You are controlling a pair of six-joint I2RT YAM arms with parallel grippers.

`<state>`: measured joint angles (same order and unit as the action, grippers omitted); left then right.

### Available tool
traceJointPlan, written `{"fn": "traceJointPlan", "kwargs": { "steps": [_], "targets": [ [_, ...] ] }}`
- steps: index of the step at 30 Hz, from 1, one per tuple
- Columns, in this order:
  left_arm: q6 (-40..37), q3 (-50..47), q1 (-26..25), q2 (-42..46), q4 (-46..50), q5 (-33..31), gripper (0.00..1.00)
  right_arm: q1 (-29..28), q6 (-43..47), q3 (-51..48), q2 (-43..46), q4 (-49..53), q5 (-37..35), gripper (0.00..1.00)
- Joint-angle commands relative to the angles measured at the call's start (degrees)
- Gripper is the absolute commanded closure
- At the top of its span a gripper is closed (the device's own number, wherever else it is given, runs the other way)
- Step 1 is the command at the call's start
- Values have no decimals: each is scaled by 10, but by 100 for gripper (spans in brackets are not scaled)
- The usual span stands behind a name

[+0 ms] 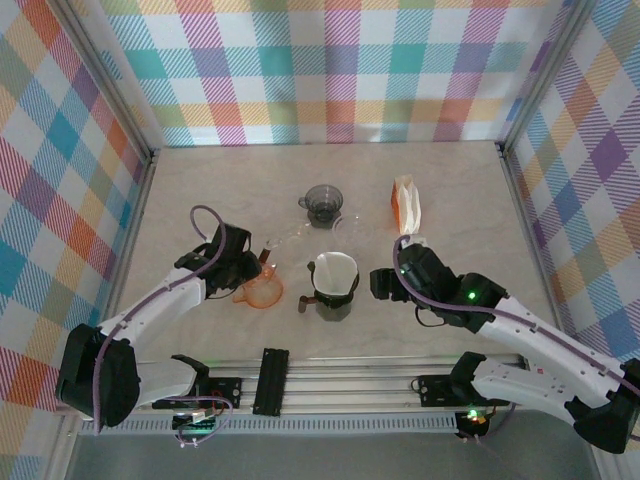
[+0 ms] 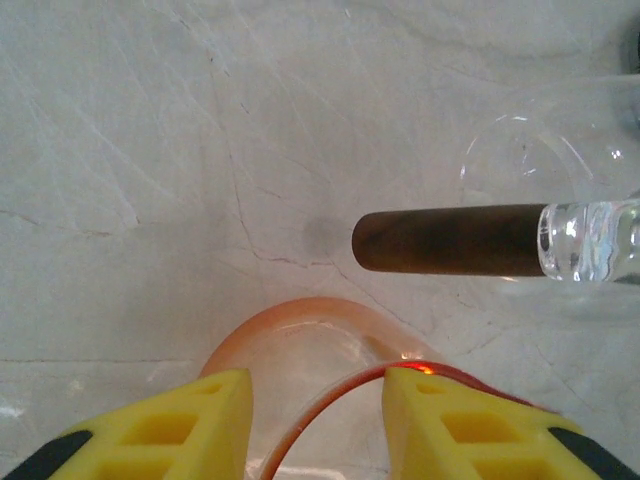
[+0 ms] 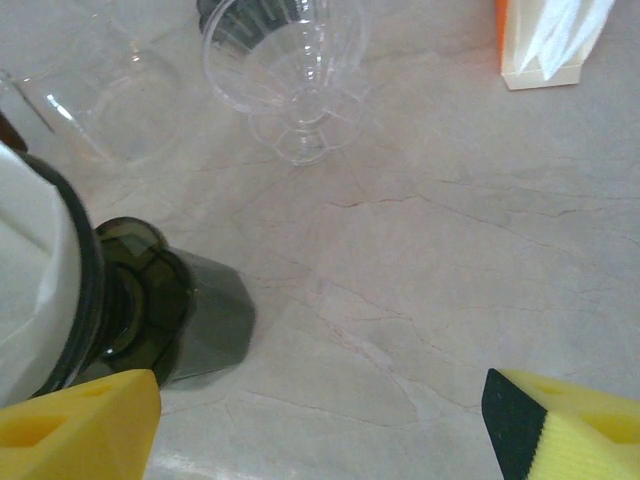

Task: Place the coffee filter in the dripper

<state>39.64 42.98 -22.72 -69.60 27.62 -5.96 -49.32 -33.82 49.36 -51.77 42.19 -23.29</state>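
Top external view: on the marble desk [image 1: 450, 310] the white coffee filter [image 1: 335, 270] sits inside a dark dripper [image 1: 330, 302] at the centre, between the two arms. The left gripper [image 1: 252, 268] is just left of it, over an orange dripper [image 1: 262, 292]. The right gripper [image 1: 378, 285] is just beside the dark dripper on its right and holds nothing. Farther back are a grey dripper [image 1: 323, 204] and an orange filter pack [image 1: 405, 200]. Left wrist view: the yellow fingers [image 2: 180, 430] stand partly apart on either side of the orange dripper's thin rim. The gap between them is wider than the rim, so they are not clamped on it. A brown wooden handle [image 2: 450, 240] with a glass collar lies just beyond. Right wrist view: the gripper is spread wide, one finger at each lower corner, over bare desk with nothing between them. The filter and its dark dripper are at the left edge. A clear glass dripper [image 3: 300, 70] is near the top, and the filter pack is at the upper right.
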Motion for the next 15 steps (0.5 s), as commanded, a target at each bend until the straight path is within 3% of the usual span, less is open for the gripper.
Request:
{"fn": "traceJointPlan", "kwargs": {
  "steps": [1,15],
  "targets": [
    [-6,-7,3,-11,42,-2,64,23,-23,-23,13,10,-15,15],
    [9,-15,1,65,63,38,60,47,-27,-50,26,-2,4,15]
  ]
}}
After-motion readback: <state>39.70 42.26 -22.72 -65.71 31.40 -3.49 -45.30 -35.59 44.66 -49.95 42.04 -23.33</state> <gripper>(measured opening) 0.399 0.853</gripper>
